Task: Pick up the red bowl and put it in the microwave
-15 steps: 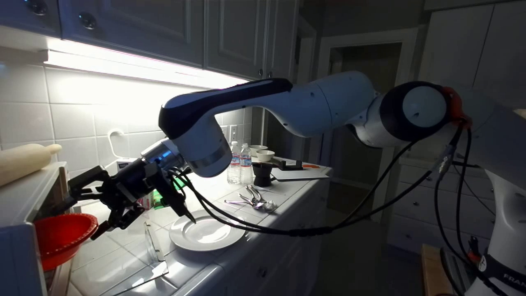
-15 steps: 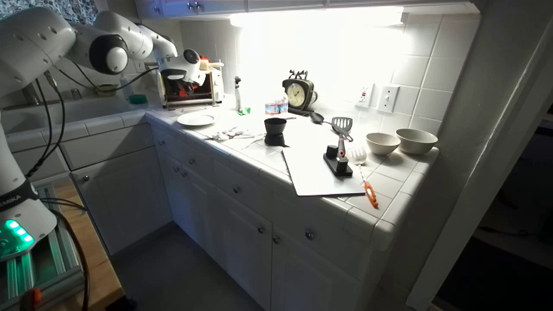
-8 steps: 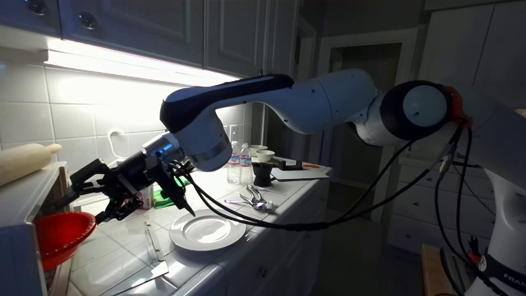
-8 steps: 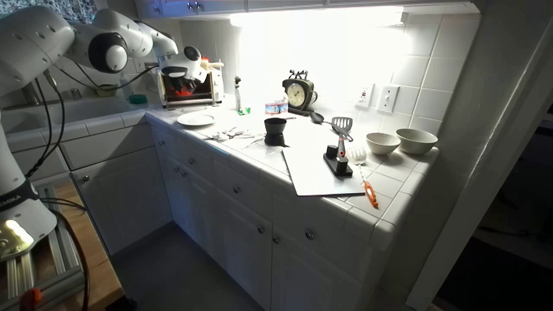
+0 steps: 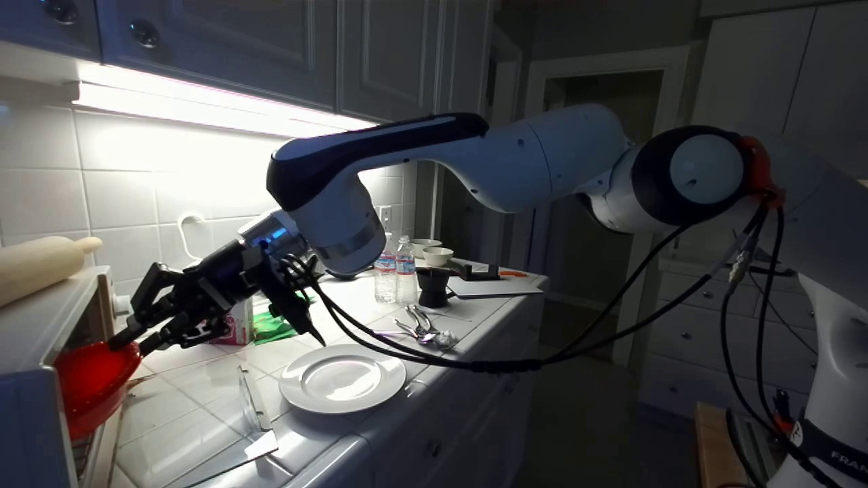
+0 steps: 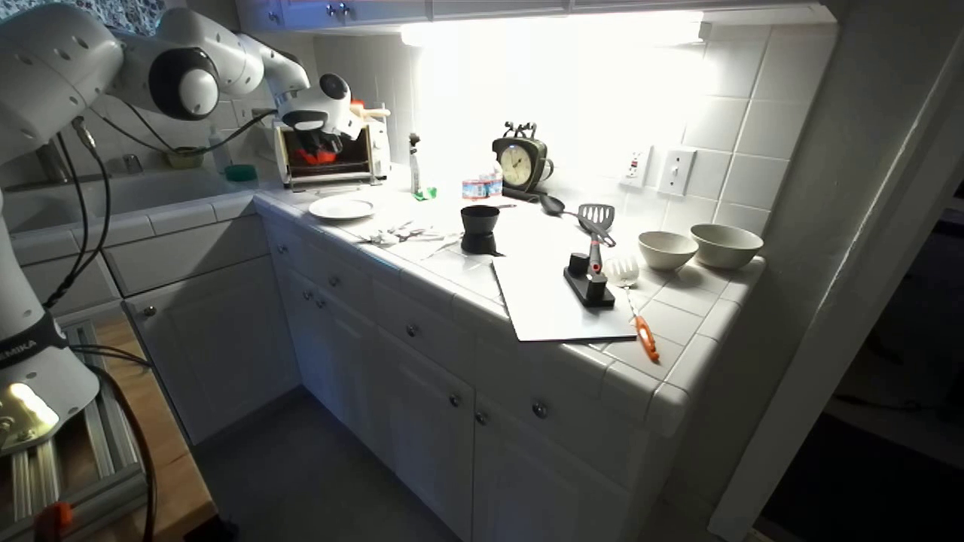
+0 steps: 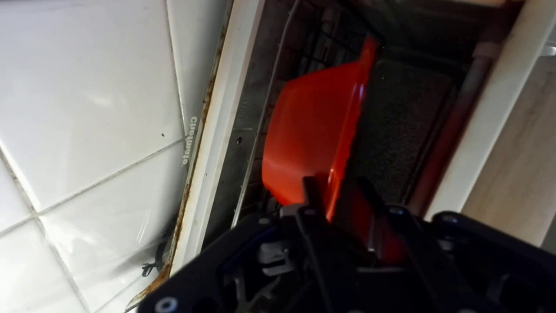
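Observation:
The bright red bowl (image 5: 95, 386) is in the mouth of the boxy microwave (image 5: 47, 339) and sits tilted in an exterior view. Only a red patch of the bowl (image 6: 320, 156) shows below the gripper (image 6: 319, 143) from farther off, before the dark opening of the microwave (image 6: 380, 150). My gripper (image 5: 132, 347) straddles the bowl's rim. In the wrist view the bowl's near rim passes between the fingers of the gripper (image 7: 334, 179). One finger overlaps its outer wall; a gap separates the rim from the other. The jaws are narrowed but apart.
A rolling pin (image 5: 41, 268) lies on top of the microwave. A clear panel (image 5: 227, 451) juts out low in front of the opening, beside a white plate (image 5: 342, 379). Farther along the counter stand water bottles (image 5: 395, 271), a carton (image 5: 239, 325) and loose utensils (image 5: 422, 325).
The jaws have drawn closer together around the bowl's rim. In an exterior view the bowl has shifted left and tilted. The arm has risen slightly.

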